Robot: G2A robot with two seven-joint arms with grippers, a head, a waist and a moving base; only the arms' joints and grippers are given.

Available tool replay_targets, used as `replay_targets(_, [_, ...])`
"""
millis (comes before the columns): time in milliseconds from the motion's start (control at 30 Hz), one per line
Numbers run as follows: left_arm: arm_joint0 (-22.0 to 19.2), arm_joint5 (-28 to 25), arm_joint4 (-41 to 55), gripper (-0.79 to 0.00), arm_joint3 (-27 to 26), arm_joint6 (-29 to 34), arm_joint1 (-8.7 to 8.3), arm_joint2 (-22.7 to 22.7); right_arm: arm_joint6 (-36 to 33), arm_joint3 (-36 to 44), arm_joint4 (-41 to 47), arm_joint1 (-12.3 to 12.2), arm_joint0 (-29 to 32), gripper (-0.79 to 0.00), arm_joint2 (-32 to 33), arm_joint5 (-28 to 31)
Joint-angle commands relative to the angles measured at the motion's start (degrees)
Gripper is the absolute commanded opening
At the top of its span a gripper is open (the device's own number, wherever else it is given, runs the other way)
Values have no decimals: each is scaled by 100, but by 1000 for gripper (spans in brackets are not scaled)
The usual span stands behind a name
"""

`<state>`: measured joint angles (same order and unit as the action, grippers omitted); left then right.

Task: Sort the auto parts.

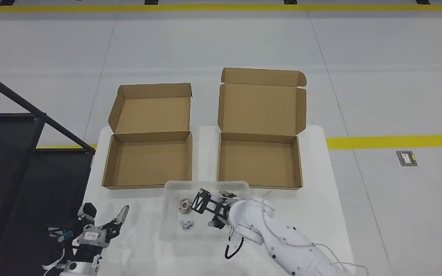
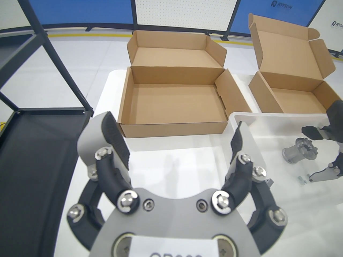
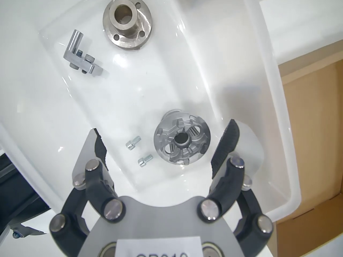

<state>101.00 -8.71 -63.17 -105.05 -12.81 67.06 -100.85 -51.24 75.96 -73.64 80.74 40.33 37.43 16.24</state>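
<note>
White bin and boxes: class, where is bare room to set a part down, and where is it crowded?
Both cardboard boxes, left box and right box, have bare floors. In the white bin, the middle between flanged hub, bracket and toothed hub is free. Crowded: two bolts beside the toothed hub.

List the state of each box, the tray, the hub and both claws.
Left brown cardboard box: open, empty.
Right brown cardboard box: open, lid raised, empty.
Clear plastic tray: holding loose metal parts.
Slotted grey metal hub: loose in tray, ungripped.
Left claw: open, empty.
Right claw: open, empty, over the tray.
</note>
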Motion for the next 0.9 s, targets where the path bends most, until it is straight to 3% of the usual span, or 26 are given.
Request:
replay_targets(0, [0, 0, 0, 0, 0, 0, 0, 0, 32, -111, 5, 24, -31, 0, 2, 7])
replay_targets(100, [0, 0, 0, 0, 0, 0, 0, 0, 79, -236, -3, 54, -54, 0, 21, -14])
replay_targets(133, [0, 0, 0, 0, 0, 0, 0, 0, 83, -259, -4, 64, -61, -52, 23, -9])
replay_targets(200, [0, 0, 0, 0, 0, 0, 0, 0, 88, -302, -15, 80, -68, -219, 35, -11])
replay_targets(233, [0, 0, 0, 0, 0, 0, 0, 0, 81, -318, -25, 86, -72, -376, 40, -8])
replay_targets(367, [0, 0, 0, 0, 0, 0, 0, 0, 66, -317, -60, 103, -58, -600, 85, -17])
replay_targets(433, [0, 0, 0, 0, 0, 0, 0, 0, 47, -289, -92, 102, -38, -785, 121, -12])
replay_targets(667, [0, 0, 0, 0, 0, 0, 0, 0, -43, 296, -269, 15, 170, -785, 392, 88])
replay_targets(867, [0, 0, 0, 0, 0, 0, 0, 0, -127, 1772, -361, -188, 577, -785, 842, 852])
